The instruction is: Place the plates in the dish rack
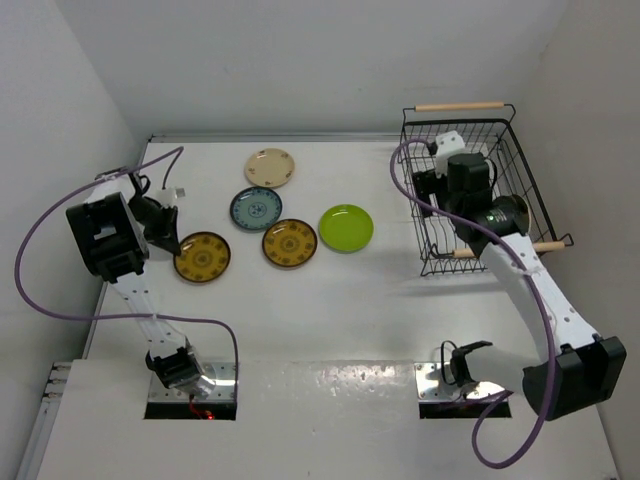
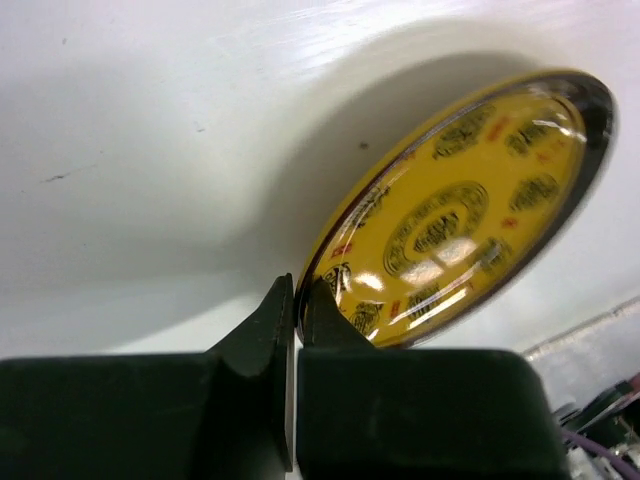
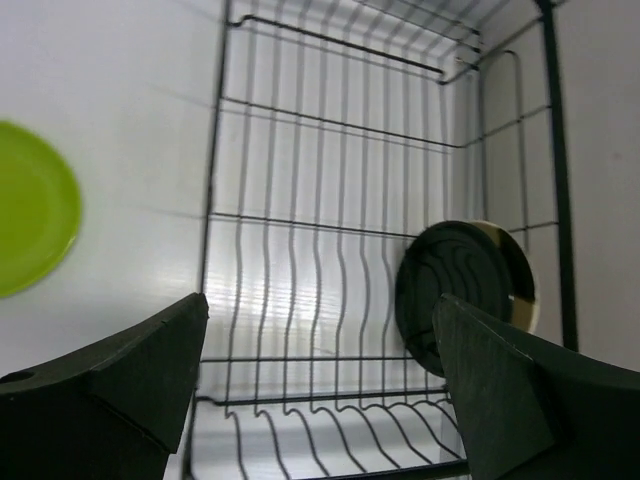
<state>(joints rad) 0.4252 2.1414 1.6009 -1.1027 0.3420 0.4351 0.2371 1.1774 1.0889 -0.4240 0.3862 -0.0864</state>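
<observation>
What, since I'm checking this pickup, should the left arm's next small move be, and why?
Probably a short lift straight up: the left gripper looks shut on the rim of the left brown-and-yellow plate, which lies on the table, and the dish rack stands well off to the right.

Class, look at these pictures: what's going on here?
The left gripper is shut on the rim of a brown-and-yellow plate on the table. The right gripper hangs open over the rack, where a black plate and a cream plate stand on edge. The beige plate, blue plate, green plate and matching plate lie on the table.
</observation>
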